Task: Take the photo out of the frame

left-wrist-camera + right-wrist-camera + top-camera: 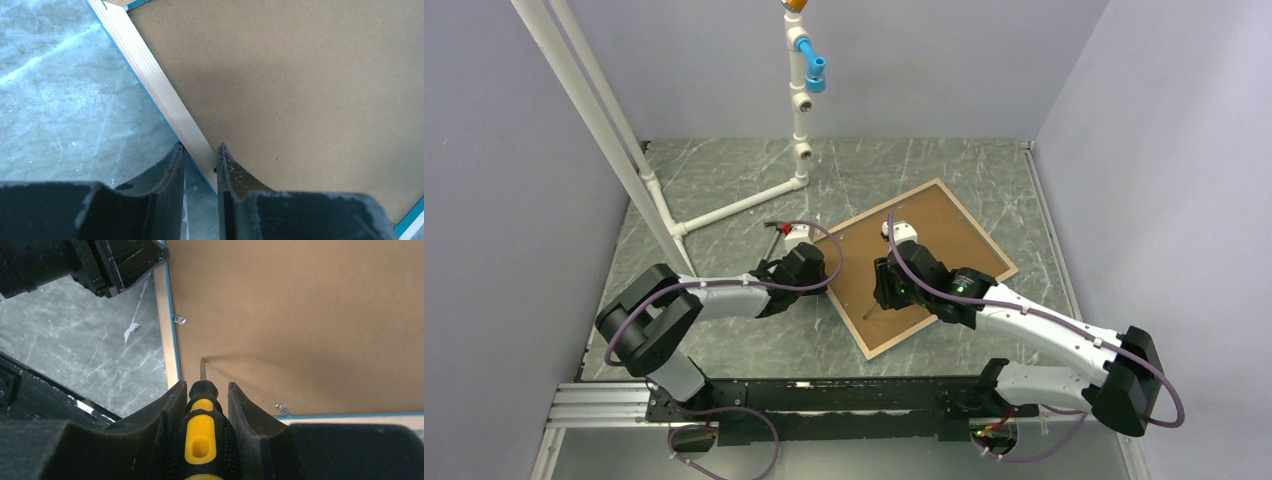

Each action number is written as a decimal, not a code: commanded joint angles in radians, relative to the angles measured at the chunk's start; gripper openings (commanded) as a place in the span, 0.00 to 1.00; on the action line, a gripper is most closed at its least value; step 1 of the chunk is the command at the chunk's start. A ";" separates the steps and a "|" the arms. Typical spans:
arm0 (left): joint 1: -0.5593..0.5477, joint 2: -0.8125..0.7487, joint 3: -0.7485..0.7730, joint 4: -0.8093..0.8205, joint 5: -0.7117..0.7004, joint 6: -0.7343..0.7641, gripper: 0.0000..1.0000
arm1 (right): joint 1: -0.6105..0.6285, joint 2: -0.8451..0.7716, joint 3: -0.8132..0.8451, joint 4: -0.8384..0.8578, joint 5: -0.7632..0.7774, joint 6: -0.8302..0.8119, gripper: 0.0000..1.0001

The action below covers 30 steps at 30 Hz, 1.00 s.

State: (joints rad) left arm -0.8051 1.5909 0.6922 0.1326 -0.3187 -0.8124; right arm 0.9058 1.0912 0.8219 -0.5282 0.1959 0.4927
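- The frame (pixel 949 235) lies face down on the tabletop (pixel 924 160), right of centre in the overhead view. It is turned like a diamond, with its long sides running from lower left to upper right.
- You cannot see the photo. Judge it to sit beneath the brown backing board (pixel 300 315), which is not yet lifted out.
- Your right pincer (pixel 206 387) is clamped around a screwdriver (pixel 202 435) with a yellow and black handle. Its blade (pixel 202 369) points up the right wrist view and touches the board just inside the pale rim (pixel 150 75).
- One metal tab (pixel 179 319) sits further up that left rim from the blade. A second shows at the lower right, by the bottom rim. The right arm is the nearer one to both.
- Your left pincer (pixel 200 162) sits at the frame's left edge, jaws nearly together, with the rim running between the tips. You cannot tell whether they pinch it or only press it down.
- The next move likely turns on sliding the blade along the rim towards the upper tab.
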 commanded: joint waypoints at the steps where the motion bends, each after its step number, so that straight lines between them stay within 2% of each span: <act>1: 0.012 0.010 -0.102 -0.082 0.053 0.176 0.00 | 0.022 0.029 0.044 0.077 0.065 -0.002 0.00; 10: 0.034 0.022 -0.098 -0.007 0.095 0.189 0.00 | 0.063 0.129 0.111 0.119 0.101 0.029 0.00; 16: 0.036 0.044 -0.066 -0.017 0.119 0.171 0.00 | 0.129 0.169 0.125 0.149 0.192 0.035 0.00; 30: 0.035 0.030 -0.117 0.013 0.167 0.118 0.00 | 0.168 0.189 0.094 0.253 0.242 0.066 0.00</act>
State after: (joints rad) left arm -0.7658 1.5764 0.6281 0.2623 -0.2398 -0.7277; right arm 1.0641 1.2758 0.9112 -0.3679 0.3969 0.5346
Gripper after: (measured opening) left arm 0.279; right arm 0.360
